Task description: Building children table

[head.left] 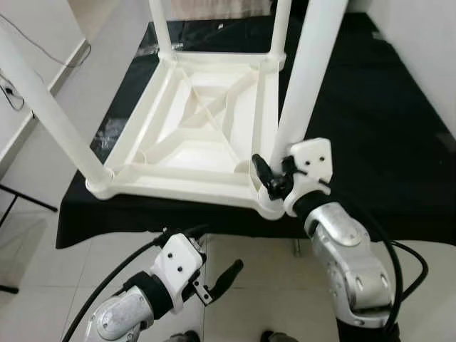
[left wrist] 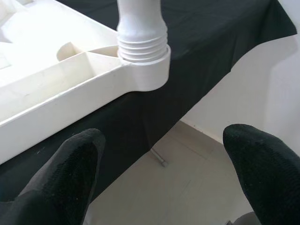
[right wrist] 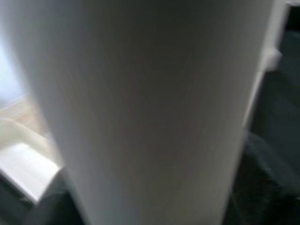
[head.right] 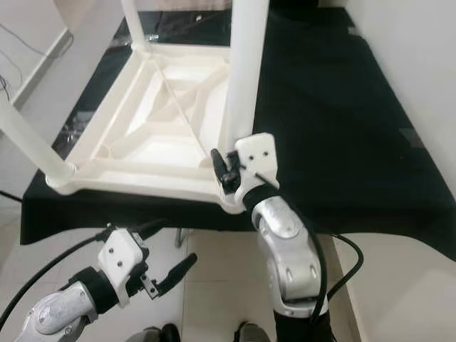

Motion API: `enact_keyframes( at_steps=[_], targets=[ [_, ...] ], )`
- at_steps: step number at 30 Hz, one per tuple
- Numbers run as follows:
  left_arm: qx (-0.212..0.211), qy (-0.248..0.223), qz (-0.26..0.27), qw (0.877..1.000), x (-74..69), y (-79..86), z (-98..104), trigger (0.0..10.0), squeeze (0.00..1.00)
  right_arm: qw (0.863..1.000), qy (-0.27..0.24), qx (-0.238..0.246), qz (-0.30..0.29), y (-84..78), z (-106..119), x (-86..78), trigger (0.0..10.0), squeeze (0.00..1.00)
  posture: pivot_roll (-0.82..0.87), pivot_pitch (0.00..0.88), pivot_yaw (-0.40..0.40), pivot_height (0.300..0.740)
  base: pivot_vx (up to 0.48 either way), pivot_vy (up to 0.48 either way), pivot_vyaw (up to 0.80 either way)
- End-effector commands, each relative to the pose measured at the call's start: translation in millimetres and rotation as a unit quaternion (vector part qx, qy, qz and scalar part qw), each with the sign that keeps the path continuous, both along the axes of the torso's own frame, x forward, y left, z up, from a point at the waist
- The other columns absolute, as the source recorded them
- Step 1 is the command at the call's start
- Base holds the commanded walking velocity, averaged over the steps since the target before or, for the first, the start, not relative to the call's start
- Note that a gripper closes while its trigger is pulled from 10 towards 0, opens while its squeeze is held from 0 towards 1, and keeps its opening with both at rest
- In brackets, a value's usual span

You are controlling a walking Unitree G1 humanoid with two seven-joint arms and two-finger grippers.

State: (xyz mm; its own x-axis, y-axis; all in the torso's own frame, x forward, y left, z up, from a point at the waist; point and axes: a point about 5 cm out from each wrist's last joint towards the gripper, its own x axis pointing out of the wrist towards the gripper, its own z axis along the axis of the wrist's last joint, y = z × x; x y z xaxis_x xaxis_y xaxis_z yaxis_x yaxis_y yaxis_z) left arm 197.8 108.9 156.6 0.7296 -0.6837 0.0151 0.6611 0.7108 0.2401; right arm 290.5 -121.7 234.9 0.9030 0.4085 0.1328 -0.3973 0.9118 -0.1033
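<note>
A black cloth point(head.left: 370, 128) covers the stand, over pale floor tiles point(head.left: 263, 285) between white walls point(head.left: 420, 43).

Upturned white plastic children's table point(head.left: 192, 135) on black-draped bench point(head.left: 370, 142); right gripper point(head.left: 274, 174) at near-right white tubular leg point(head.left: 303, 78); left gripper point(head.left: 214, 281) below bench edge.

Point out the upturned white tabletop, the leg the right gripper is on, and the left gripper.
upturned white tabletop point(head.left: 178, 178): left eye view, near rim of its underside.
leg point(head.left: 303, 78): left eye view, middle of the shaft.
right gripper point(head.left: 274, 177): left eye view, at the leg's base.
left gripper point(head.left: 217, 278): left eye view, between its fingers.
</note>
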Motion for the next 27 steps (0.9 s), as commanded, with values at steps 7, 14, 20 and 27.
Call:
enact_keyframes(
  at_steps=[7, 14, 20, 27],
  targets=[
    [-0.001, 0.014, -0.002, 1.000, -3.3, -1.4, -7, 10.0, 0.00, 0.980, -0.013, -0.048, 0.193, -18.3, 20, 7.5, 10.0, 0.00, -0.01, 0.223, 0.019, 0.740, 0.000, 0.000, 0.00],
    [-0.001, 0.015, -0.002, 1.000, -6.1, -1.9, -8, 10.0, 0.00, 0.940, 0.008, -0.066, 0.334, -32.3, 27, 12.2, 10.0, 0.00, 0.01, 0.225, 0.017, 0.740, 0.000, 0.000, 0.00],
    [-0.001, 0.017, -0.001, 1.000, -8.2, -1.6, -7, 10.0, 0.00, 0.924, 0.015, -0.049, 0.378, -42.5, 35, 24.9, 1.0, 0.00, 0.02, 0.235, 0.015, 0.740, 0.000, 0.000, 0.00],
    [-0.001, 0.017, 0.000, 1.000, -9.4, -1.5, -7, 10.0, 0.00, 0.909, 0.021, -0.050, 0.413, -48.1, 35, 28.2, 0.0, 0.00, 0.02, 0.234, 0.015, 0.740, 0.000, 0.000, 0.00]
  ],
)
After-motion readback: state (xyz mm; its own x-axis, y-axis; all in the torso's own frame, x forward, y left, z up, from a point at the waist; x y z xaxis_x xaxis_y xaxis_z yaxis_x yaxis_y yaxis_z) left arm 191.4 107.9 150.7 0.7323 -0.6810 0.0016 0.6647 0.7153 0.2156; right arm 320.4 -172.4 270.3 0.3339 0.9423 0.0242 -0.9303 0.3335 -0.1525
